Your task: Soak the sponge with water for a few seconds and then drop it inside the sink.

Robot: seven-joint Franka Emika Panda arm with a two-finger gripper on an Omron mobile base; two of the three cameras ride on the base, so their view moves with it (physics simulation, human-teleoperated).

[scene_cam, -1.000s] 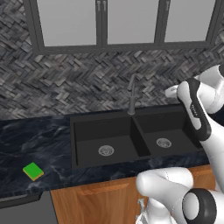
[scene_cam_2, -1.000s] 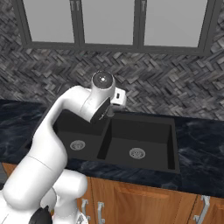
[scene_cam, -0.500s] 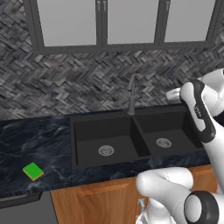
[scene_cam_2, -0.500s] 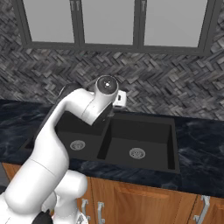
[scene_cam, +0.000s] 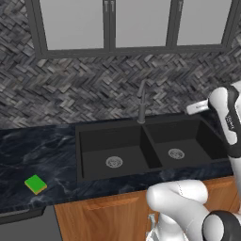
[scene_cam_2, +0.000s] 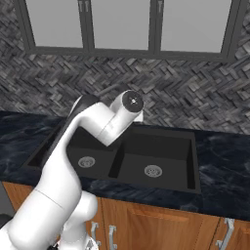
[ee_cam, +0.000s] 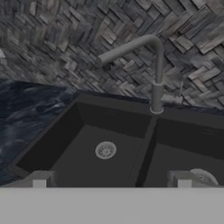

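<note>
The green sponge (scene_cam: 36, 184) with its yellow-orange underside lies flat on the dark counter, far left of the sink near the front edge. The black double-basin sink (scene_cam: 94, 153) is set into the counter, its basins about the same size. My gripper (ee_cam: 111, 183) hangs open above the sink's front, holding nothing and facing the faucet. Its fingertips (ee_cam: 39, 179) stand wide apart over the basins (ee_cam: 74, 151). The grey faucet (ee_cam: 155, 74) rises behind the divider, its spout reaching over the left basin. The water is out of view. The sponge is well away from the gripper.
A herringbone tile wall and glass-front cabinets back the counter. My white arm (scene_cam_2: 93, 127) crosses in front of the left basin (scene_cam_2: 88, 146) in the right base view. A counter gap and a grey appliance top (scene_cam: 23, 221) lie at the lower left.
The hand has shifted slightly to the right above the sink. The sponge has not moved.
</note>
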